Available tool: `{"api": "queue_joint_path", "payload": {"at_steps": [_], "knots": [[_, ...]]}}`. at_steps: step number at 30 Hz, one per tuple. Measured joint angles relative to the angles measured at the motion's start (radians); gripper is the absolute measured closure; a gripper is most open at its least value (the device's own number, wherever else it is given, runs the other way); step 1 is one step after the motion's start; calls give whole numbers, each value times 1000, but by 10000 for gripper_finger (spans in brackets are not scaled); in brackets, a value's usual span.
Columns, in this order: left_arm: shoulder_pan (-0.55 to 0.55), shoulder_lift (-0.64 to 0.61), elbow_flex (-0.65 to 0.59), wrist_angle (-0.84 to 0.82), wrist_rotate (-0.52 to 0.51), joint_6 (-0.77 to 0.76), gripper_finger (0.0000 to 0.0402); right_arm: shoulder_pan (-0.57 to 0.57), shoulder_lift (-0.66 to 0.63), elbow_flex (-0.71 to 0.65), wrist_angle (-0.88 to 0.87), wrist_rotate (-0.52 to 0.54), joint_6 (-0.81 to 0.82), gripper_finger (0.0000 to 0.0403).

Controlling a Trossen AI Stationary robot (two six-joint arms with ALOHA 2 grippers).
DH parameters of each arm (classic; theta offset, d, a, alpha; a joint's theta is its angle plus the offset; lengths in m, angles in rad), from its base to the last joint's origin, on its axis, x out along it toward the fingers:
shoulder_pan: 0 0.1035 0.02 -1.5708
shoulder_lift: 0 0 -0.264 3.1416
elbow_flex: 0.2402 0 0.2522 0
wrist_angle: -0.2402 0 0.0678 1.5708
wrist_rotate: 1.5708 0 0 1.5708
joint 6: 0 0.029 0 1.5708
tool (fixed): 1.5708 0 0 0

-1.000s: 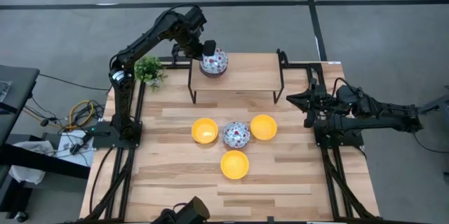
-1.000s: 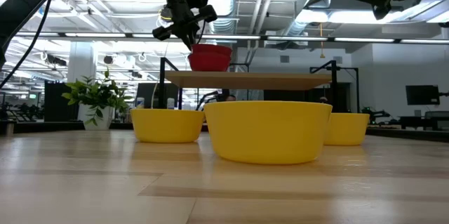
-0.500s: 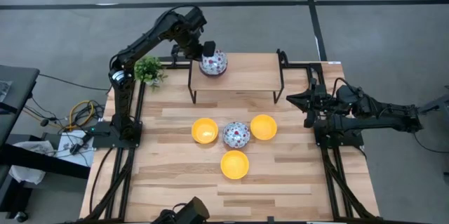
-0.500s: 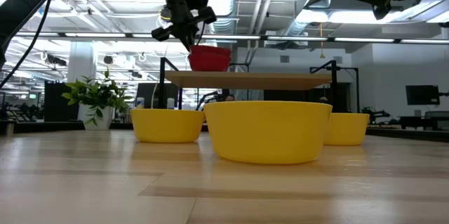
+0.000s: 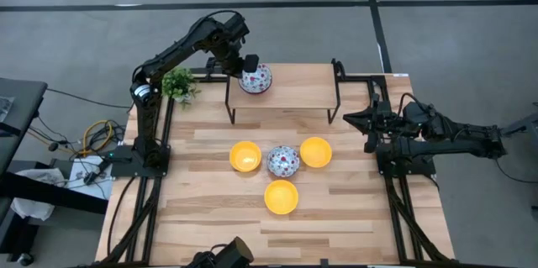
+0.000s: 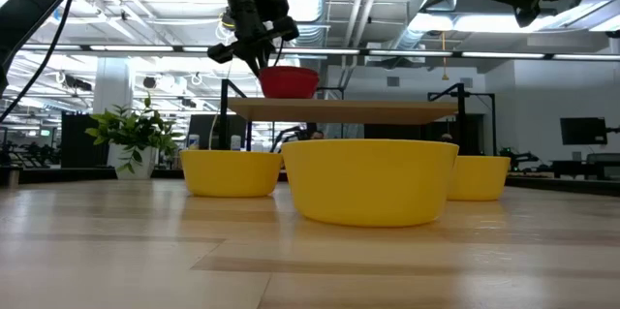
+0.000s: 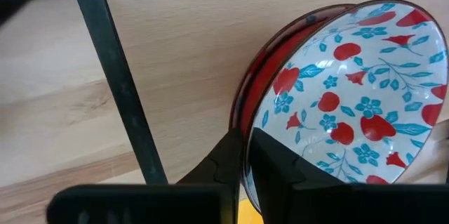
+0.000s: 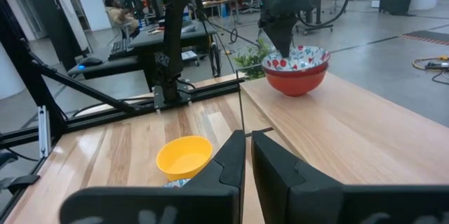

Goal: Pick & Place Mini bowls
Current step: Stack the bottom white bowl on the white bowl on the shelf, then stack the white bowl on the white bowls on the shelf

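Note:
Three yellow mini bowls stand on the table around one floral bowl. Another floral bowl, red on the outside, is at the left end of the raised wooden shelf. In the right wrist view this bowl seems nested in a second red-sided bowl that stands on the shelf. My left gripper is above it and starting to open on it. My right gripper waits, shut, at the table's right edge. My left gripper is letting go of the upper floral bowl at its rim on the side toward the table's left edge. One finger is inside the bowl and one finger outside, coming from above and pointing down. The bowl sits level, its base on the bowl under it.
The shelf stands on black legs at the table's far side, with most of its top bare to the right of the bowls. A small potted plant is at the far left corner. Bare tabletop lies toward the near edge.
My left gripper has sunk a little over the shelf's left end with the floral bowl, which now sits slightly lower. It has begun to open on the rim.

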Motion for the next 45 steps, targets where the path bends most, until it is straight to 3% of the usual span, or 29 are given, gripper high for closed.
{"api": "queue_joint_path", "payload": {"at_steps": [9, 22, 30, 35, 45], "knots": [[2, -4, -1, 11, -3, 3, 347, 0, 0, 0, 0, 0, 0, 386], [6, -19, -1, 20, -7, 3, 270, 0, 0, 0, 0, 0, 1, 386], [12, -166, -1, 24, -2, -5, 250, 0, 0, 0, 0, 0, 1, 386], [-130, -310, -38, 42, -9, -31, 257, 0, 0, 0, 0, 0, 0, 386], [-634, -447, -286, 343, -256, -91, 265, 0, 0, 0, 0, -2, 1, 386]]}}
